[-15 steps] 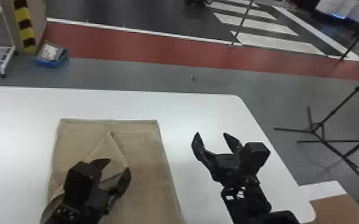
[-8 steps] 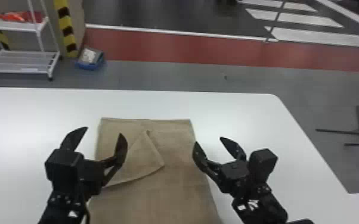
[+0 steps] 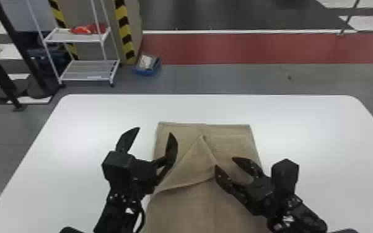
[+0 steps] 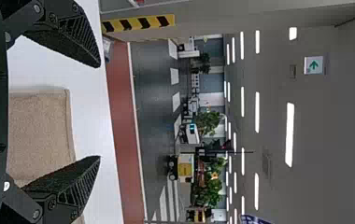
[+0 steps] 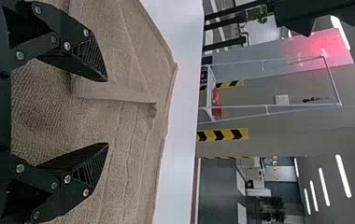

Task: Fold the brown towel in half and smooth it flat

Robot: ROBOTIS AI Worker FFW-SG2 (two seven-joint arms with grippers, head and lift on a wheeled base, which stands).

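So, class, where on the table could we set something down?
Bare table lies beyond the towel, left of the left hand and right of the right hand, out to the table's edges. It is crowded around the turned-over flap, between the hands.

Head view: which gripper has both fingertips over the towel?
The right gripper; the left gripper has one over the brown towel, the other over the table.

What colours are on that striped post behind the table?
The post has yellow and black stripes, clearest in the head view.
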